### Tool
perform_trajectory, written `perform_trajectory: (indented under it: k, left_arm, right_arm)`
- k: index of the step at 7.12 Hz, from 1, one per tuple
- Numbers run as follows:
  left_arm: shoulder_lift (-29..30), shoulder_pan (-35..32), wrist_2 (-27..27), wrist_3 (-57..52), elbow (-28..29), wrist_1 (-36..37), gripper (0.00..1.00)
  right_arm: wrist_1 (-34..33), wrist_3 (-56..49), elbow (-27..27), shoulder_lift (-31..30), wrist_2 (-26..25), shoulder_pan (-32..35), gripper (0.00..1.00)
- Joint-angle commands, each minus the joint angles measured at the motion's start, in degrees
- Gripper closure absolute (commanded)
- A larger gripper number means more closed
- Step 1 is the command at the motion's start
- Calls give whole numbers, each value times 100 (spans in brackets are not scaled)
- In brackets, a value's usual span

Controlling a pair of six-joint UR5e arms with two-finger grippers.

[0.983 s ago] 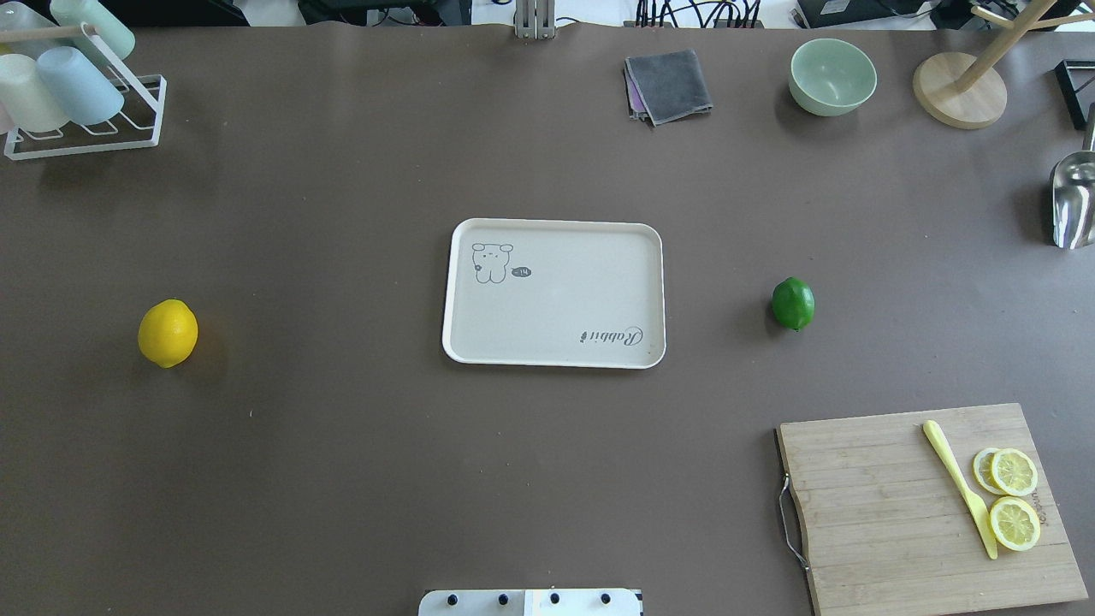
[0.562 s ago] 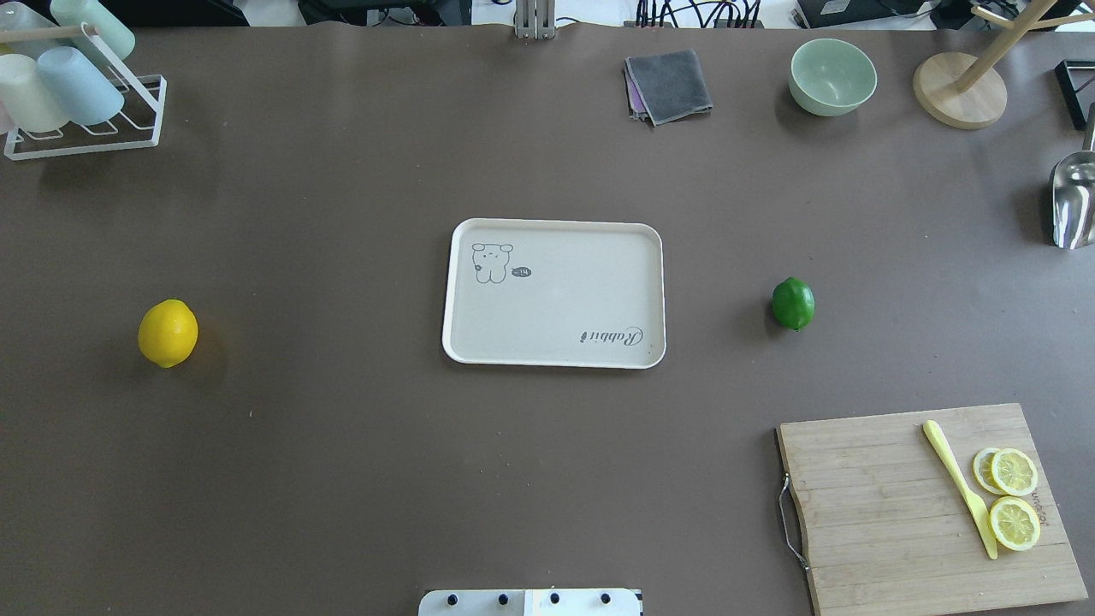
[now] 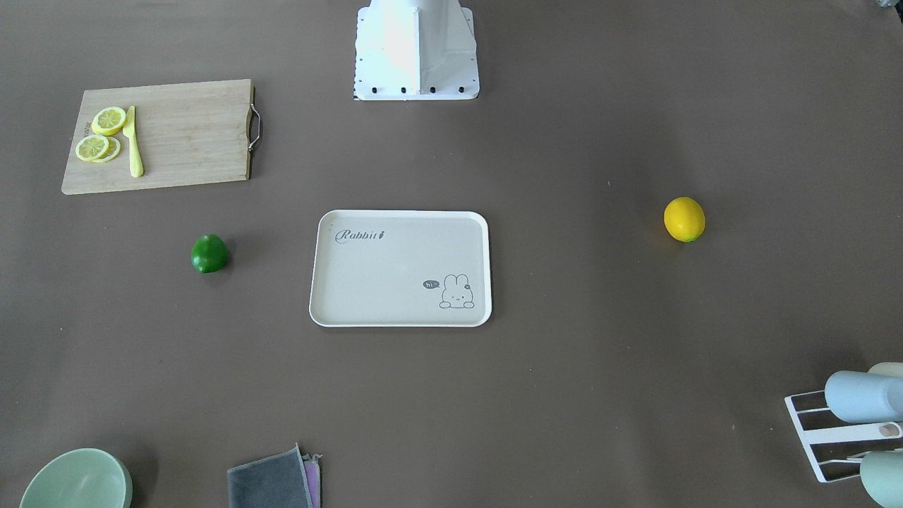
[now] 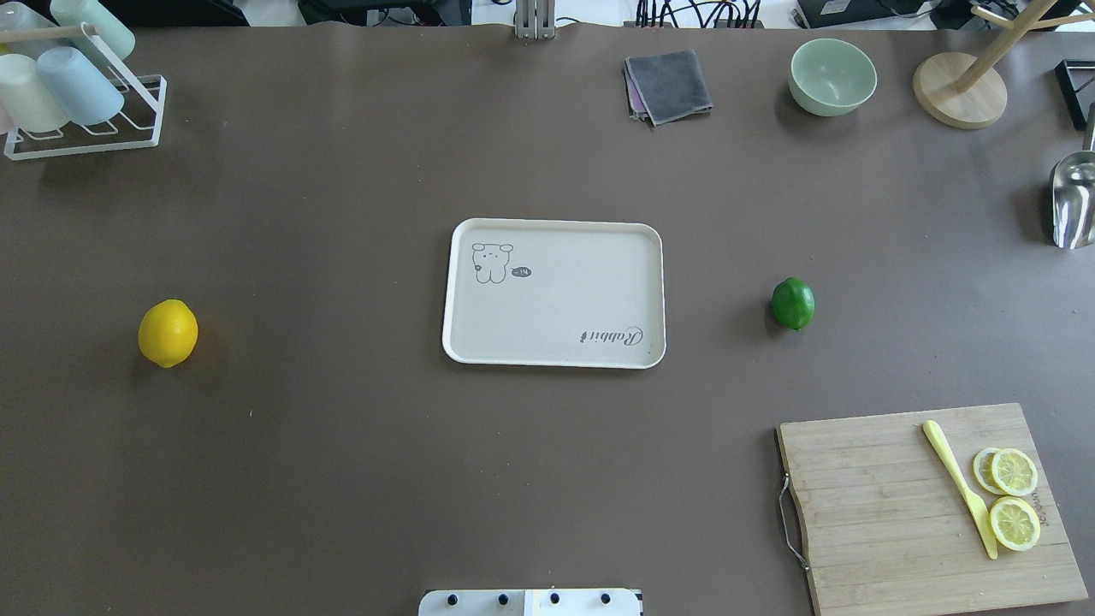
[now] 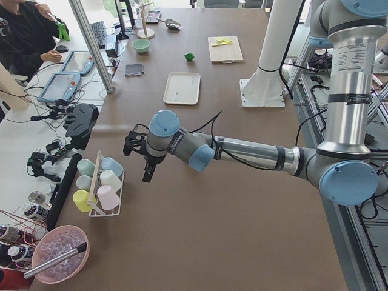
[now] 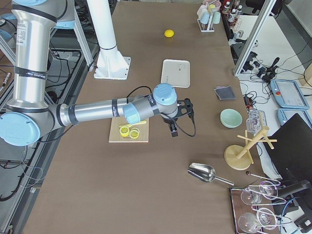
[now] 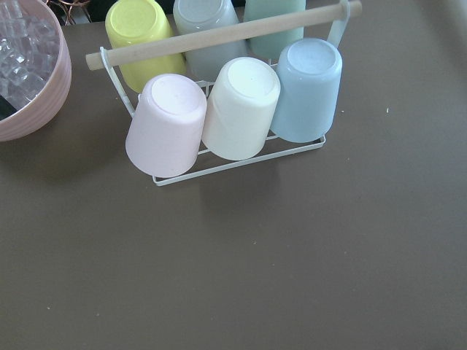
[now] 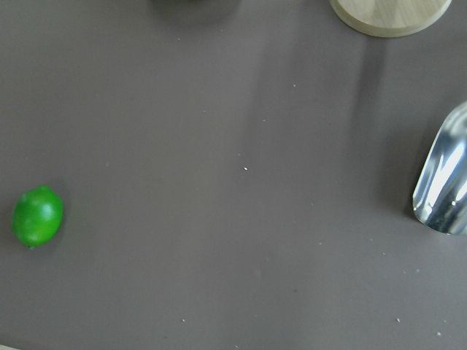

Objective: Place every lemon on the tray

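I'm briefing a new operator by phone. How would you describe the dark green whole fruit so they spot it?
Find the cream-white rectangular tray mid-table. On its side toward the wooden cutting board, a glossy oval fruit lies alone on the brown tabletop. It is the only dark green one; the other whole lemon is bright yellow.

Brown matte table (image 4: 342,479) took up most of the room, lit evenly, with soft shadows. A white bench (image 5: 21,136) ran along the side across from the robot (cables and gear all over it), with two tablets (image 5: 59,86) on it. A slanted aluminium post (image 5: 92,45) stood at the table edge by the bench. An operator (image 5: 21,33) in black was at the bench's far end. Grey floor (image 5: 367,242) showed on the opposite side, under metal framing.
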State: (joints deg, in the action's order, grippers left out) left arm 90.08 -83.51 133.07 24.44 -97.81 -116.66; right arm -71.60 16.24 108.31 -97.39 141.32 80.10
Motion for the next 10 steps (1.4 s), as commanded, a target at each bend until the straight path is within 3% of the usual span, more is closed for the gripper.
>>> perform_trajectory:
  k: [1,2,6,7,10]
  left_arm:
    - [44,588,-53,849,-18,-312,2]
    - [105,729,-53,1253,-27,-340,2]
    - [176,941,-62,1538,-27,-498,2]
    - [272,1177,-79,1660,-1,-498,2]
    - [273,1601,-326,1818,26,-621,2]
  right_arm:
    - [445,1858,32,464,-400,-904,0]
    - [445,2352,41,666,-916,-1395,0]
    - [446,2463,-29,1221,-2104,-2820,0]
    - [454,3011,-90,1361,-2352,-3189,0]
    - [454,3403,-353,1608,-3003,-3737,0]
